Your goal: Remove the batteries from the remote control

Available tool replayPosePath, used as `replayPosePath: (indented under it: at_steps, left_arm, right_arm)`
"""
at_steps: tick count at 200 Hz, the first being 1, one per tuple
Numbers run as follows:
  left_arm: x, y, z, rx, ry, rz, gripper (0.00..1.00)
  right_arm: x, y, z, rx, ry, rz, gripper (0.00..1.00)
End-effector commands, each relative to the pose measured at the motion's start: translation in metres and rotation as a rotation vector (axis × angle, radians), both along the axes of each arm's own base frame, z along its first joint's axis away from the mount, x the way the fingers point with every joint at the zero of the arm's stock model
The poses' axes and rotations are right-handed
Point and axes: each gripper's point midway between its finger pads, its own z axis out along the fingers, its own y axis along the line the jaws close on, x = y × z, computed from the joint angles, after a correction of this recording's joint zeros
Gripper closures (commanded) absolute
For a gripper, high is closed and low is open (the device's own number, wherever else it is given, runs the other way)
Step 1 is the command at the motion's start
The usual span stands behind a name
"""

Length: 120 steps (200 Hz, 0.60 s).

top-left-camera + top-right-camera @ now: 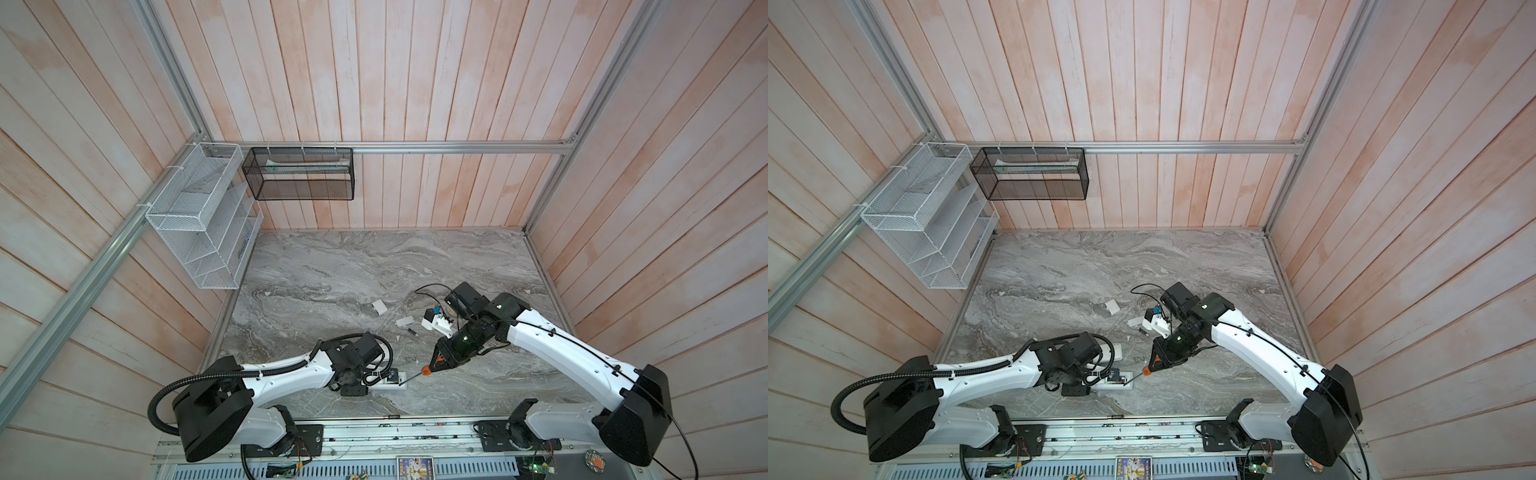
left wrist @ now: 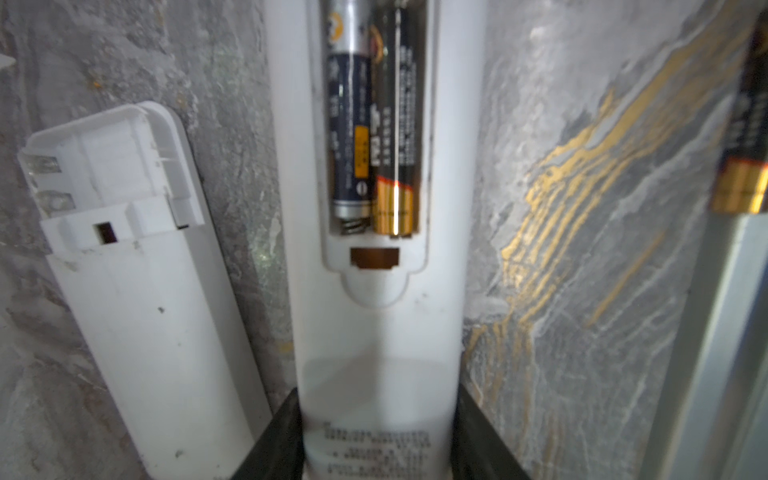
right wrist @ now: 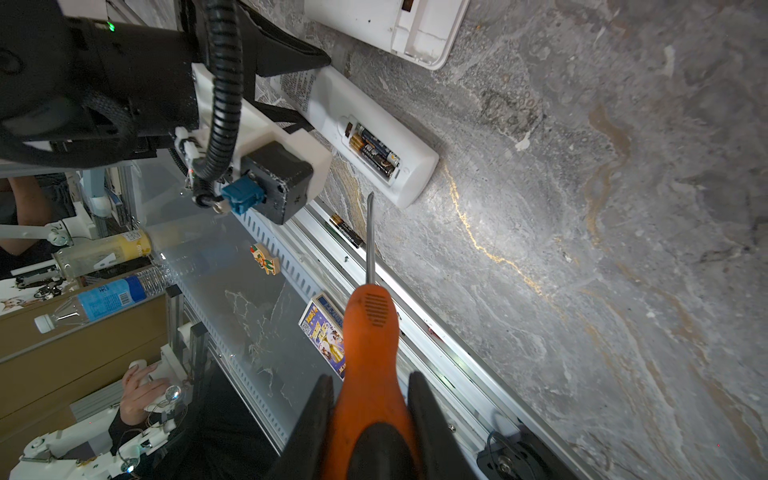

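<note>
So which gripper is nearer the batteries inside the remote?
Left. The left gripper clamps that remote just behind the batteries; the right gripper is farther off, holding the screwdriver by its handle, tip toward the remote.

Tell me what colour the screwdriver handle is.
The screwdriver handle is orange, turning black toward its butt end; the right wrist view shows it best.

Evenly lit; left wrist view blurred

You had two remotes (image 2: pixel 378 332), four batteries (image 2: pixel 395 124) (two seated, two loose), two white covers (image 1: pixel 379 306), one screwdriver (image 3: pixel 370 332), two wire baskets (image 1: pixel 195 216).
</note>
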Motion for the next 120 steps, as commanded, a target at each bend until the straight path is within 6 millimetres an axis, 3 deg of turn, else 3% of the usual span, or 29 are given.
replayPosePath:
  at_steps: [1,78,120]
  left_arm:
    - [-0.004,0.020,-0.014,0.094,0.007,0.010,0.89]
    - [-0.005,0.020,-0.016,0.103,0.017,0.012,0.89]
    - [-0.005,0.020,-0.016,0.104,0.019,0.012,0.89]
  right_arm:
    - [0.000,0.000,-0.007,-0.011,-0.003,0.011,1.00]
    - [0.007,-0.002,-0.016,-0.042,-0.030,0.010,1.00]
    - [0.015,0.003,-0.005,-0.028,-0.059,0.000,1.00]
